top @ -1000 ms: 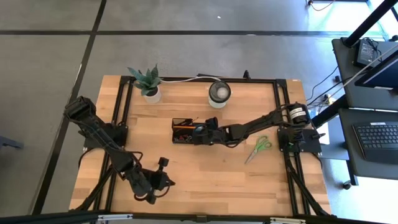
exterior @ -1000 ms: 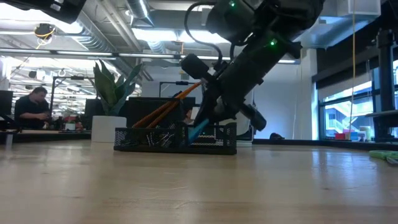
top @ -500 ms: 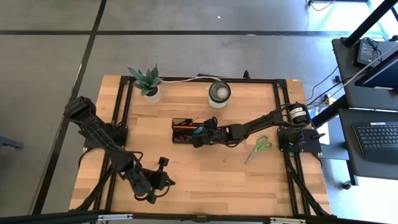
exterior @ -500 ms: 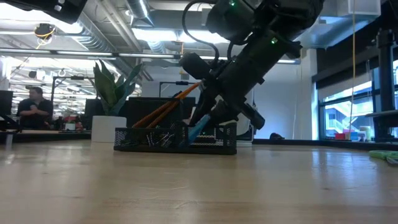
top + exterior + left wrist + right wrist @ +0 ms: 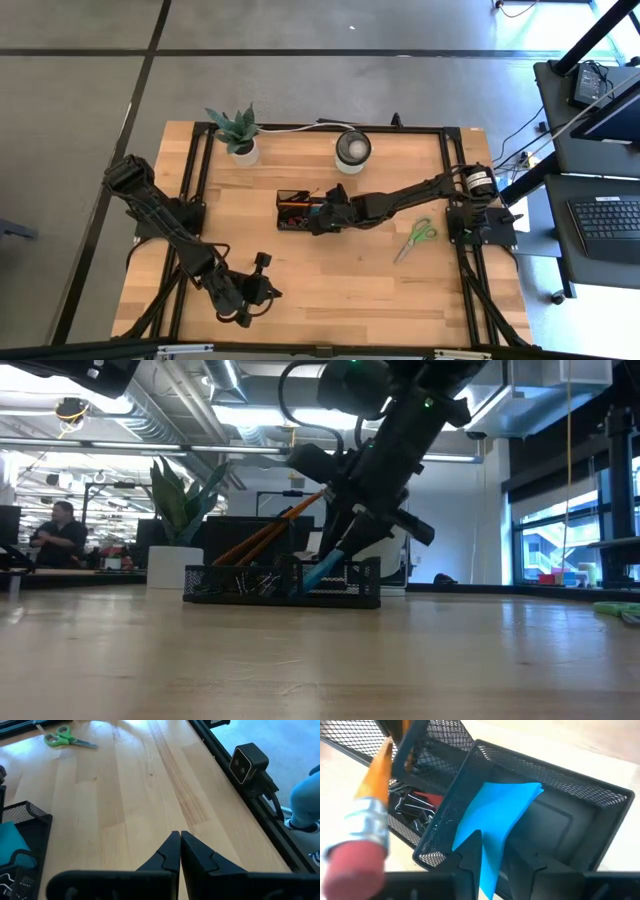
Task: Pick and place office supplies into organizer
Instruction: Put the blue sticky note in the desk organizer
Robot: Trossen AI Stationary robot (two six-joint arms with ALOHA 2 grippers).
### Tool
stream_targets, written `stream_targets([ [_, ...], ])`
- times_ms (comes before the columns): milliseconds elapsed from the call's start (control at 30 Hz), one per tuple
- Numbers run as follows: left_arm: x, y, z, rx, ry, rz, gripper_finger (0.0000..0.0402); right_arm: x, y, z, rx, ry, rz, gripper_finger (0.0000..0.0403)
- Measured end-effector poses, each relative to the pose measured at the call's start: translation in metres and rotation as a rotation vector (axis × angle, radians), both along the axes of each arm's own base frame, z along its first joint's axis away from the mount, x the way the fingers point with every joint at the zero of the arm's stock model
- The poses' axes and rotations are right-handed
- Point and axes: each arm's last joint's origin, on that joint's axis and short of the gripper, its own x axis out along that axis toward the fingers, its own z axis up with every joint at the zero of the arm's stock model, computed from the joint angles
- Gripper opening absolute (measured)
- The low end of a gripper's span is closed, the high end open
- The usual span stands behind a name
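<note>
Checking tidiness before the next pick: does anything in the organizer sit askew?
Yes. The blue sticky-note pad leans tilted against a divider of the organizer rather than lying flat, between the right gripper's parted fingers.

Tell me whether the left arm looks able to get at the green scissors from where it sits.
Probably not easily: the left gripper waits at the near-left, while the scissors lie on the right side beside the right arm's base. The table between is bare, but it looks a long stretch.
</note>
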Motion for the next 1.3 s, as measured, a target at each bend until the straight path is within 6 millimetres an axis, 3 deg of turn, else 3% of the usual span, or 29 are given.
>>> stream_targets([
  [567,0.0,0.0,0.0,-0.02,0.003,0.014,0.0006,-0.0058,-0.0047,-0.0041,0.007,0.076,0.005,0.0076],
  [1300,0.0,0.0,0.0,-0.021,0.003,0.014,0.0006,-0.0039,-0.0046,-0.0032,0.014,0.053,0.007,0.008],
])
